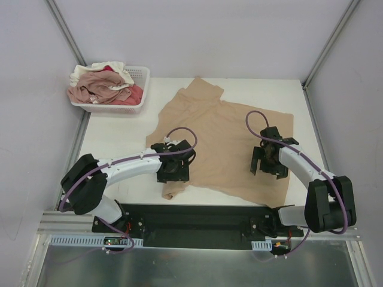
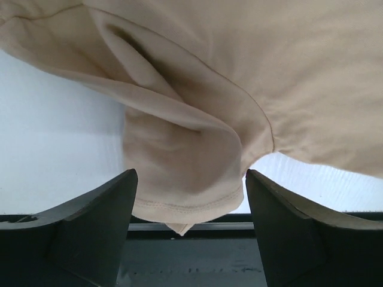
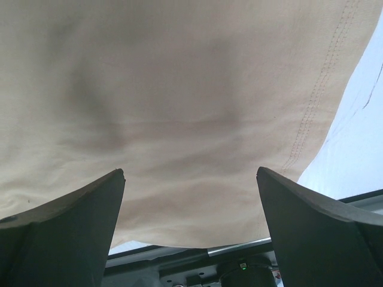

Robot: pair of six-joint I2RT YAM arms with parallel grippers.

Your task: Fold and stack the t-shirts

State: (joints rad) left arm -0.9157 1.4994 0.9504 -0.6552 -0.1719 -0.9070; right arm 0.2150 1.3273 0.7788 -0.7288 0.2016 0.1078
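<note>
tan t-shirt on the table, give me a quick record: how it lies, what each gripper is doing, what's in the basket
tan t-shirt: spread on the table, wrinkled, not yet folded
left gripper: open, at the near sleeve, its hem between the fingers, not pinched
right gripper: open, over the shirt's right side, gripping nothing
basket: far left corner, holds the other shirts, pink, cream and red, in a heap

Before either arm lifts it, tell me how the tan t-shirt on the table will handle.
The tan t-shirt will probably be floppy: its sleeve folds and buckles on itself. It likely drapes and sags from any pinch point, since it lies spread in soft wrinkles. It looks thin, so probably light.
</note>
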